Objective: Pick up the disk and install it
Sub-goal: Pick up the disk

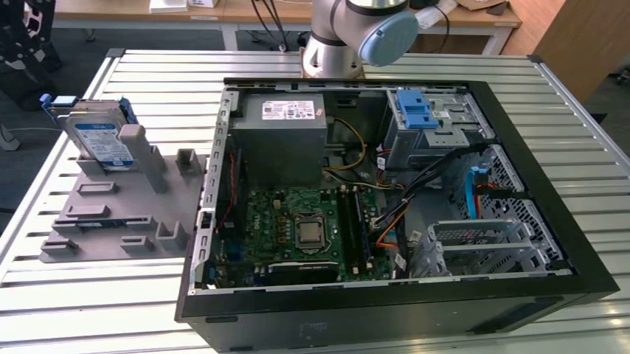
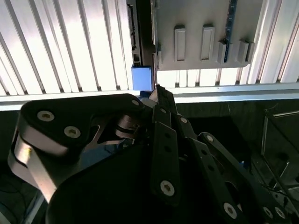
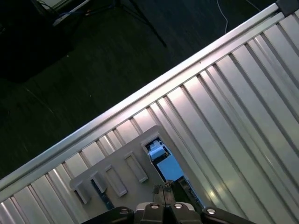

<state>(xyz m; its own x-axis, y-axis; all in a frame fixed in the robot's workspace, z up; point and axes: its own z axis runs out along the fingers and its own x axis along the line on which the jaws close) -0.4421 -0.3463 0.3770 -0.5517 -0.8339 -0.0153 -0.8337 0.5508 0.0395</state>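
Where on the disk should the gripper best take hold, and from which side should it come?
Probably its upper edge, pinched across the two flat faces, coming from above: the disk stands upright on edge in the fixture plate, whose posts block its lower part.

We see a ribbed metal counter [image 1: 99, 302] under bright glare, dark floor [image 3: 93, 60] beyond its edge, a pale wooden desk [image 1: 118, 15] behind, cables [image 1: 268, 22] hanging there, a brown wooden panel [image 1: 576, 40] at the exterior view's right
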